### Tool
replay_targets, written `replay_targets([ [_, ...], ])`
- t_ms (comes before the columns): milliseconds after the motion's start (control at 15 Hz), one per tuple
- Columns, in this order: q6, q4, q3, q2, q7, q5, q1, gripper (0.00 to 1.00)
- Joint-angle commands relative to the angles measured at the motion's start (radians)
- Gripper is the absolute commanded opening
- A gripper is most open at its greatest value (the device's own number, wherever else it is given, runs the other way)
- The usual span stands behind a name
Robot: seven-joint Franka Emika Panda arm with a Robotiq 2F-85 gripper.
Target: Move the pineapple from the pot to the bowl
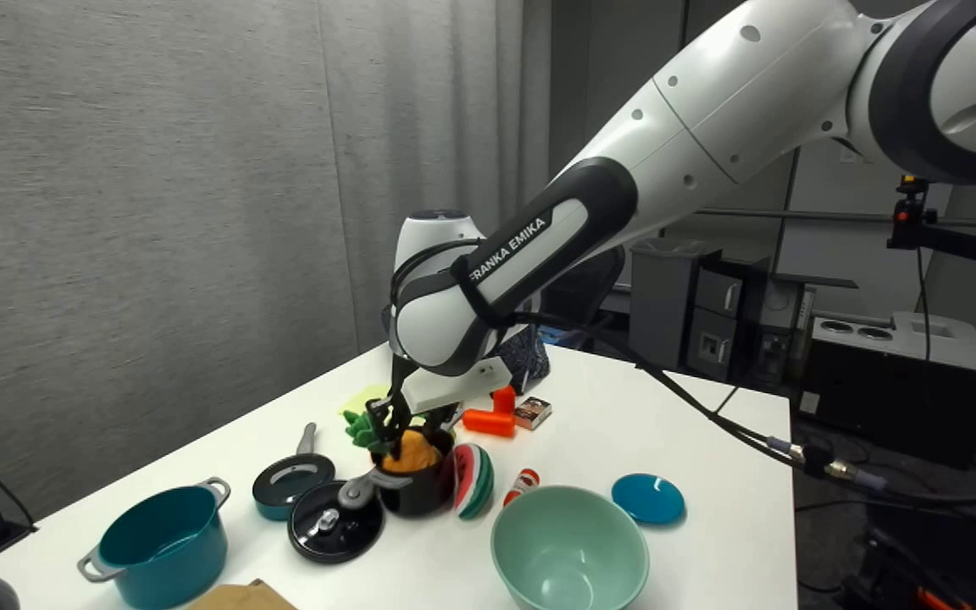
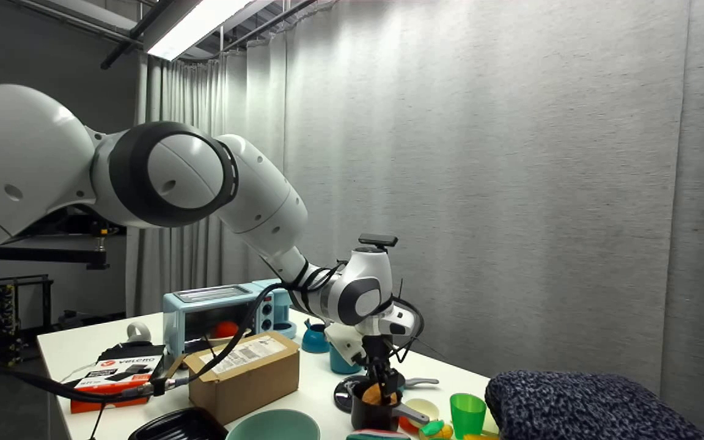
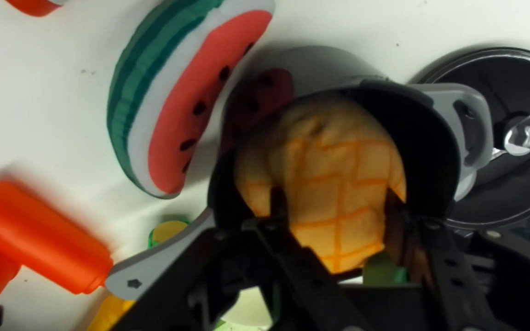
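The orange-yellow pineapple [image 1: 412, 451] sits in the small black pot [image 1: 424, 496], its body rising above the rim. In the wrist view the pineapple [image 3: 334, 179] fills much of the pot [image 3: 320, 62]. Green leaves [image 1: 359, 429] show beyond the pot. My gripper [image 3: 336, 197] has a finger on each side of the pineapple, pressing into its cloth. In an exterior view the gripper [image 2: 382, 379] points down into the pot [image 2: 369, 418]; the fingertips are partly hidden. The pale mint-green bowl [image 1: 573, 542] stands in front and to the right of the pot; it also shows in an exterior view [image 2: 275, 426].
A watermelon slice [image 1: 473, 481] leans beside the pot. A black lid [image 1: 335, 521] lies on its other side, with a teal pan [image 1: 291, 483] and teal pot [image 1: 168, 551] beyond. A blue dish [image 1: 649, 498] lies by the bowl. A cardboard box [image 2: 248, 376] stands on the table.
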Motion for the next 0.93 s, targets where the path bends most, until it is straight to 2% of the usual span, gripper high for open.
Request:
replay_targets([
  [0, -0.005, 0.044, -0.005, 0.018, 0.014, 0.027, -0.009, 0.21],
  [133, -0.024, 0.044, 0.02, 0.001, -0.019, 0.042, -0.025, 0.07],
  [267, -0.056, 0.042, 0.055, -0.026, -0.073, 0.06, -0.047, 0.0],
  [400, -0.096, 0.039, 0.075, -0.06, -0.114, 0.067, -0.059, 0.03],
  [533, -0.162, 0.023, 0.075, -0.113, -0.148, 0.049, -0.057, 0.0],
  [600, -0.189, 0.011, 0.065, -0.145, -0.158, 0.03, -0.048, 0.02],
  [867, -0.263, -0.093, 0.087, -0.306, -0.27, 0.032, -0.053, 0.02],
])
